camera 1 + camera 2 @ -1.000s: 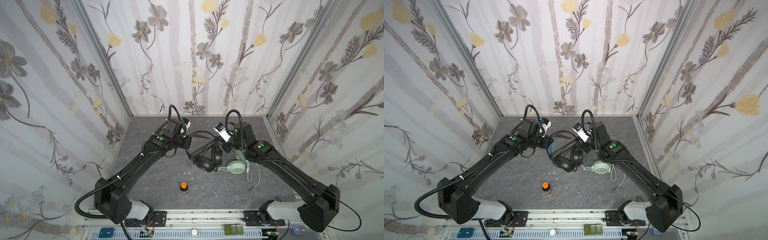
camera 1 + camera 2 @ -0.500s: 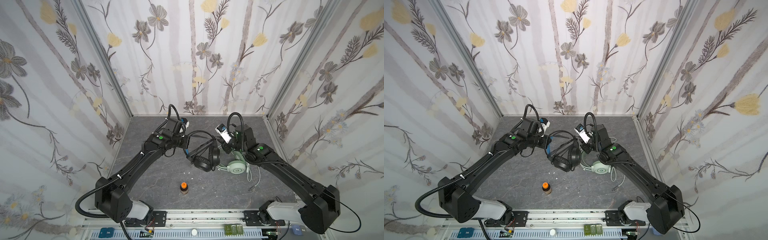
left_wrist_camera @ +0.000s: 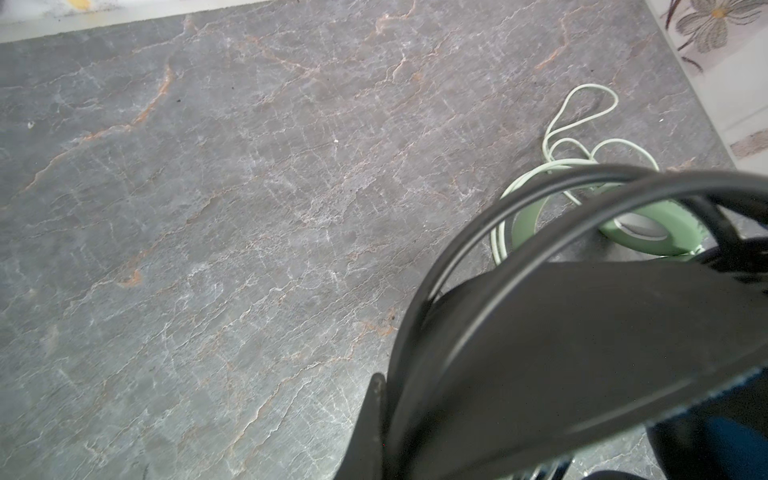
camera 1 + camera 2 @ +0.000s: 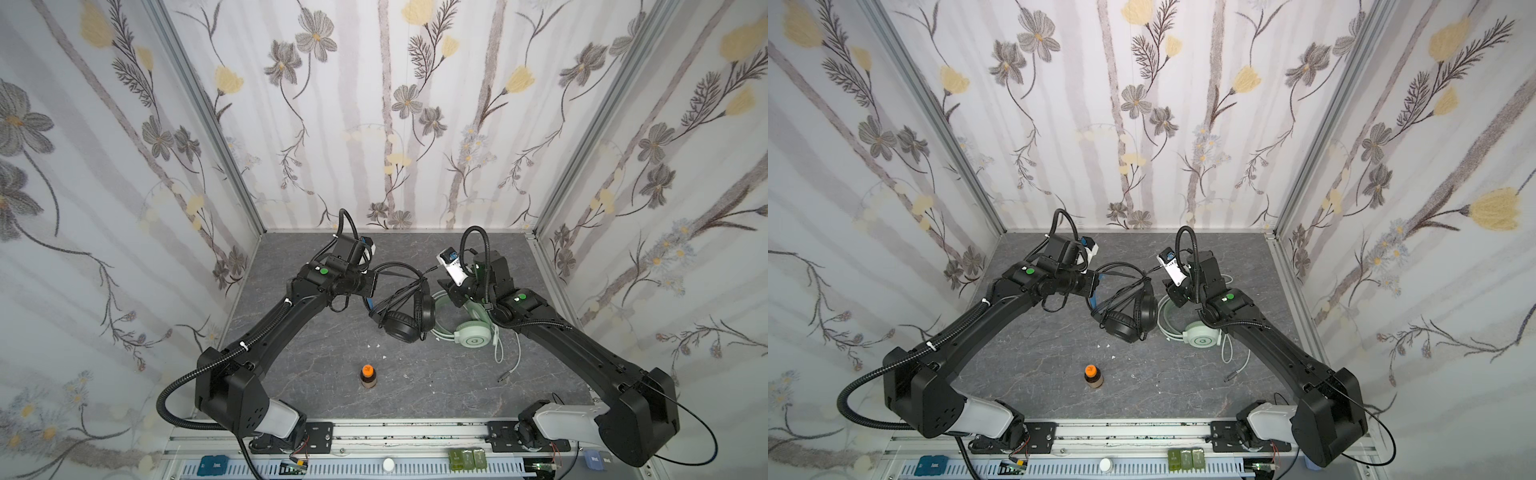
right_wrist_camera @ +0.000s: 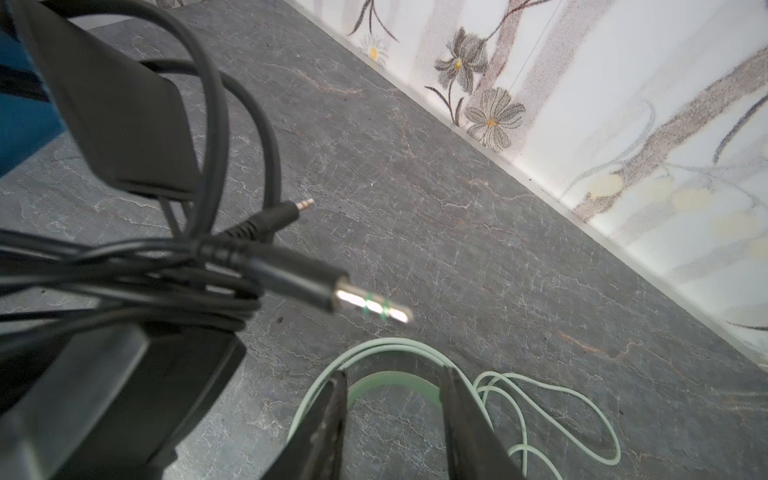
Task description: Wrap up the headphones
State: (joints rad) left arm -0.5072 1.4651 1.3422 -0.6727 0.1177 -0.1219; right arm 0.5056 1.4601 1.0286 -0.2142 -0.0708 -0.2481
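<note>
Black headphones point(image 4: 401, 326) mid-table, clamped by left gripper point(image 4: 371, 296), right gripper point(image 5: 392, 419) parted over mint headphones point(image 4: 473, 336)

Grey marbled table point(image 4: 316, 374) bears a mint green headset point(image 4: 474, 337) and orange-capped bottle point(image 4: 368, 376).

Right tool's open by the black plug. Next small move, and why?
Probably back the right tool away from the black plug and headset: the black cable already loops around the black headset in the shut left tool, its plug hangs free, right tool open, empty.
</note>
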